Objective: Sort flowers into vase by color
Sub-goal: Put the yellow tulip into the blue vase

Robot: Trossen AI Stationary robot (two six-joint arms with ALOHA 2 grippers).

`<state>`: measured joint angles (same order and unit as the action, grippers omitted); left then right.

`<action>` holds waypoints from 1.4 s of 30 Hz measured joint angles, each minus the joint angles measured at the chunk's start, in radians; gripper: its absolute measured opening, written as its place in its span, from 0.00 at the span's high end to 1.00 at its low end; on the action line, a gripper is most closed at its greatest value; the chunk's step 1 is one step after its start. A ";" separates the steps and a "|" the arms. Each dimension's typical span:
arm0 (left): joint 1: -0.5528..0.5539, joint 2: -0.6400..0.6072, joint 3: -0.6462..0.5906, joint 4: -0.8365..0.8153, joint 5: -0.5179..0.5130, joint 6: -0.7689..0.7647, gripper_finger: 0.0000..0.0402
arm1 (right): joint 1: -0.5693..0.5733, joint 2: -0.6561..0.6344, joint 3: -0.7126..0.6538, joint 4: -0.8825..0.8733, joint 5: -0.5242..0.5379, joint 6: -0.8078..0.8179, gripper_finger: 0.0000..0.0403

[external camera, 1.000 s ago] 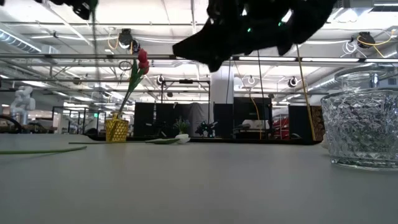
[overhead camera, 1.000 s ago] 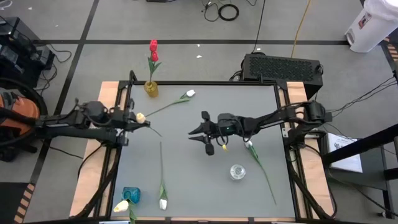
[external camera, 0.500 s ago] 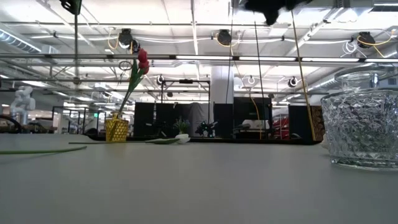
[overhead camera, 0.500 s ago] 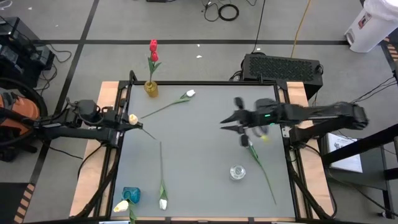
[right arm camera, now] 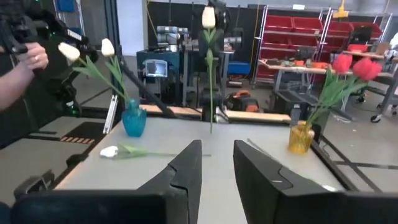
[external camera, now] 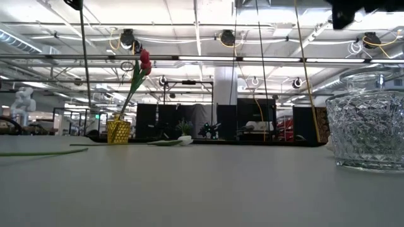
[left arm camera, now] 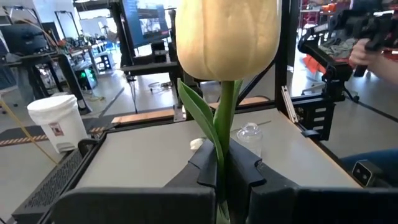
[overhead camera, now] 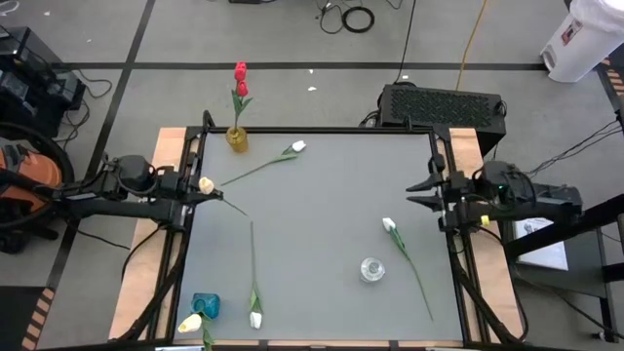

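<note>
My left gripper (overhead camera: 203,191) hovers over the table's left edge, shut on a cream-yellow tulip (overhead camera: 206,184) whose stem (external camera: 85,69) hangs down. My right gripper (overhead camera: 425,194) is open and empty above the right edge. A yellow vase (overhead camera: 237,138) at the far edge holds red tulips (overhead camera: 240,73). A blue vase (overhead camera: 205,305) at the near edge holds cream tulips (right arm camera: 107,46). A clear glass vase (overhead camera: 371,269) stands empty. Three white tulips (overhead camera: 297,147) (overhead camera: 256,319) (overhead camera: 389,225) lie flat on the table. My left gripper (left arm camera: 225,165) pinches the tulip's green stem (left arm camera: 222,140) just below the bud, between its two fingers. The fingers come level from the table's left and lie across the stem. The tulip is upright and lifted clear, bud above the fingers, long stem hanging below.
The grey table (overhead camera: 322,185) has wooden side rails and open room in its middle. A black box (overhead camera: 444,104) sits beyond the far edge. A person's hand (right arm camera: 31,59) shows beyond the table in the right wrist view.
My right arm has drawn back from the table's middle to the right edge and risen, its gripper empty; the white tulip near the glass vase has stayed where it lay. My left gripper has carried the cream tulip a little toward the left edge.
</note>
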<state>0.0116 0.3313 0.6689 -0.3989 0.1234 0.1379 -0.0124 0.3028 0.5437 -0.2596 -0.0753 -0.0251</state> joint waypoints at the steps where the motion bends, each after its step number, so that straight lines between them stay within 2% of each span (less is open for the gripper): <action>1: 0.000 0.000 0.000 0.000 0.000 0.000 0.98 | 0.000 -0.029 -0.035 0.007 0.000 0.004 0.79; 5: 0.000 0.000 0.000 0.004 0.000 -0.001 0.98 | 0.000 -0.112 -0.169 0.082 -0.001 0.019 0.79; 10: 0.000 0.000 0.000 0.020 0.000 -0.002 0.98 | 0.000 -0.148 -0.299 0.293 -0.032 0.015 0.79; 15: 0.000 0.000 0.000 0.016 0.009 -0.028 0.98 | 0.000 -0.146 -0.347 0.299 -0.031 0.023 0.79; 21: 0.000 0.000 0.000 0.010 0.117 -0.029 0.98 | 0.000 -0.146 -0.350 0.286 -0.030 0.113 0.79; 29: 0.000 0.000 0.000 -0.042 0.278 -0.028 0.98 | 0.000 -0.145 -0.350 0.278 -0.030 0.118 0.79; 38: 0.000 0.000 0.000 -0.046 0.540 -0.028 0.98 | 0.000 -0.145 -0.350 0.278 -0.030 0.118 0.79; 42: 0.000 0.000 0.023 -0.060 0.591 -0.049 0.98 | 0.000 -0.145 -0.350 0.278 -0.030 0.118 0.79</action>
<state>0.0116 0.3313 0.6921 -0.4589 0.7141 0.0888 -0.0121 0.1574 0.1932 0.0185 -0.1055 0.0931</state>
